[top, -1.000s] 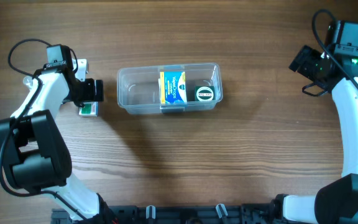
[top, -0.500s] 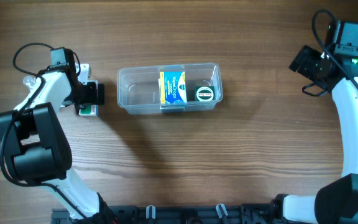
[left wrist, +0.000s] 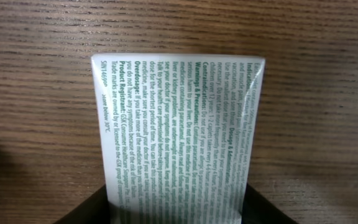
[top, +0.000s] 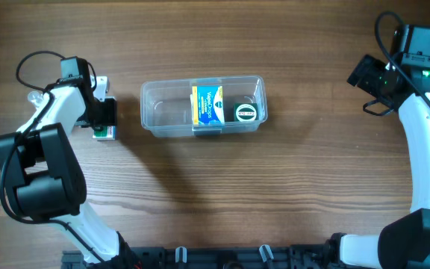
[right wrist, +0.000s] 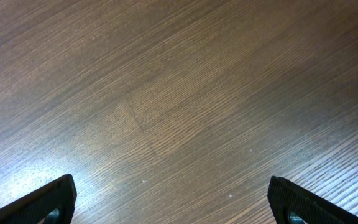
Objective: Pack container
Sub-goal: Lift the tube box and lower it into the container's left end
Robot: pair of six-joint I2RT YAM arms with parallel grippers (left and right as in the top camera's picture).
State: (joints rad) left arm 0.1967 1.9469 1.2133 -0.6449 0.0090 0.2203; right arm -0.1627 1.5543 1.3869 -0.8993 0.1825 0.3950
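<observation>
The clear plastic container (top: pixel 166 112) stands at the table's upper middle, holding a blue and yellow box (top: pixel 207 104) and a round dark tin (top: pixel 245 112). To its left a small white box with green print (top: pixel 107 133) lies on the wood. My left gripper (top: pixel 104 119) is down over it. In the left wrist view the box (left wrist: pixel 179 124) fills the middle, and my left gripper (left wrist: pixel 179 214) has both dark fingers (left wrist: pixel 92 211) pressed against its sides. My right gripper (right wrist: pixel 173 202) stands wide open over bare wood at the far right (top: pixel 368 75).
The left half of the container is bare inside. Both arm bases stand at the table's front edge (top: pixel 215 258). A black cable loops by the left arm (top: pixel 32 60).
The left gripper's jaws have closed in from wide open onto the small box's sides. The right arm has not moved.
</observation>
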